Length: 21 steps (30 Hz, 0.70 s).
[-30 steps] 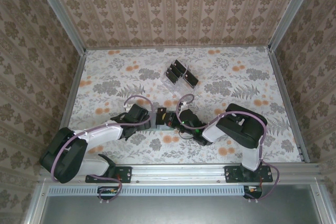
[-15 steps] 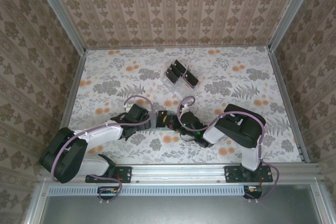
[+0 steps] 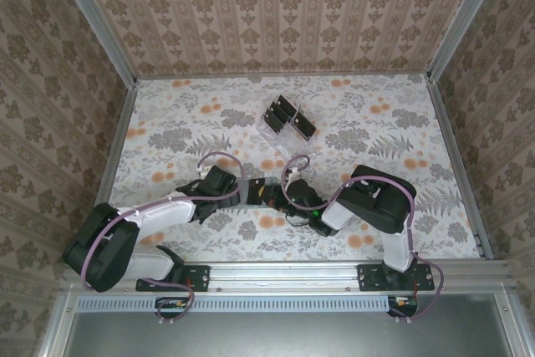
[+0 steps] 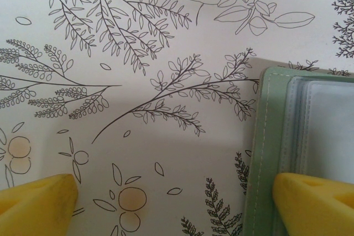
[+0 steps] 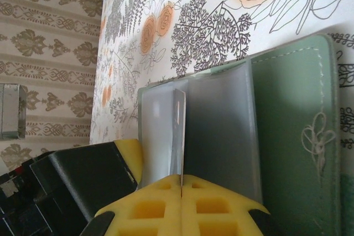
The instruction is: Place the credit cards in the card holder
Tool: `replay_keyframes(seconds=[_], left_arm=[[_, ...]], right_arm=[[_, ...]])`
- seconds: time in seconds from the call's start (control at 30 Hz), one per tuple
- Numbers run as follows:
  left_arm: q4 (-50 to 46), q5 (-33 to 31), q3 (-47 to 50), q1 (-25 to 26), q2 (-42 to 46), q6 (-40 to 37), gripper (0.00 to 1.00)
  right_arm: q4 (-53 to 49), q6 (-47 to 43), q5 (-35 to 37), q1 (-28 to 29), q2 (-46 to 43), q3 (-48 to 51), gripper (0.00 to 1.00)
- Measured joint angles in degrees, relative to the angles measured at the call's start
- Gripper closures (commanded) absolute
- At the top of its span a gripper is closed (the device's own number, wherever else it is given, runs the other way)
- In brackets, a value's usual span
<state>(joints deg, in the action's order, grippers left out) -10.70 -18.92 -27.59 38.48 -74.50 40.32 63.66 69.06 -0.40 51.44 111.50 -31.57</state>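
Card one looks half-done: right hand (image 5: 181,178) is clenched on a credit card (image 5: 180,131), edge-on at the clear pockets of the card holder (image 5: 287,136), which lies open on the desk (image 4: 138,37). Left hand (image 4: 177,197) is released, straddling the holder's edge. The rack (image 3: 272,125) has more to go.

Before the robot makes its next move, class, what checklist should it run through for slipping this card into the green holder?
1. Right hand shut on the card: ok.
2. Card holder lying open, clear pocket exposed: ok.
3. Card's leading edge inside that pocket: cannot tell.
4. Left hand open, one finger at the holder's stitched edge: ok.
5. That finger pressing the holder down: cannot tell.
6. Rack holding further cards: ok.
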Motion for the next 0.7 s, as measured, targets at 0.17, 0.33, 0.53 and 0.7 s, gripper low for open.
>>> replay_keyframes(seconds=[0.17, 0.33, 0.53, 0.7], left_arm=[[0.0, 0.0, 0.0, 0.0, 0.0, 0.0, 0.0], [0.0, 0.0, 0.0, 0.0, 0.0, 0.0, 0.0], [0.0, 0.0, 0.0, 0.0, 0.0, 0.0, 0.0], [0.0, 0.0, 0.0, 0.0, 0.0, 0.0, 0.0]], right_arm=[[0.1, 0.0, -0.3, 0.0, 0.0, -0.1, 1.0], [0.1, 0.2, -0.3, 0.0, 0.0, -0.1, 1.0], [0.1, 0.3, -0.5, 0.0, 0.0, -0.1, 1.0], [0.1, 0.7, -0.7, 0.0, 0.0, -0.1, 1.0]])
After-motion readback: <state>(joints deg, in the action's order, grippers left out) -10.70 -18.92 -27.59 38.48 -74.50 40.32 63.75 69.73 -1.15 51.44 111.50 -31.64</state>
